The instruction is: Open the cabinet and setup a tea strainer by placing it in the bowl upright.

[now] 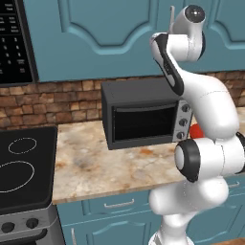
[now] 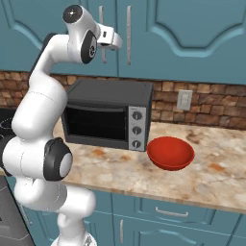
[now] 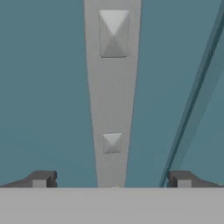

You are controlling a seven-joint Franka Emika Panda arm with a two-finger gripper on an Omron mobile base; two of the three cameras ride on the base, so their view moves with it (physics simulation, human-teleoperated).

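Left base view: the arm reaches up to the cabinet (image 1: 110, 33), above the black toaster oven (image 1: 143, 115) on the counter (image 1: 105, 167); a sliver of the red bowl (image 1: 195, 130) shows just right of the oven.

Right base view: the gripper (image 2: 111, 42) is raised beside the cabinet's silver handle (image 2: 128, 33), above the oven, with the bowl just right of the oven.

Hand view: the handle runs between the gripper's fingers (image 3: 41, 179), spread wide apart, not touching it.
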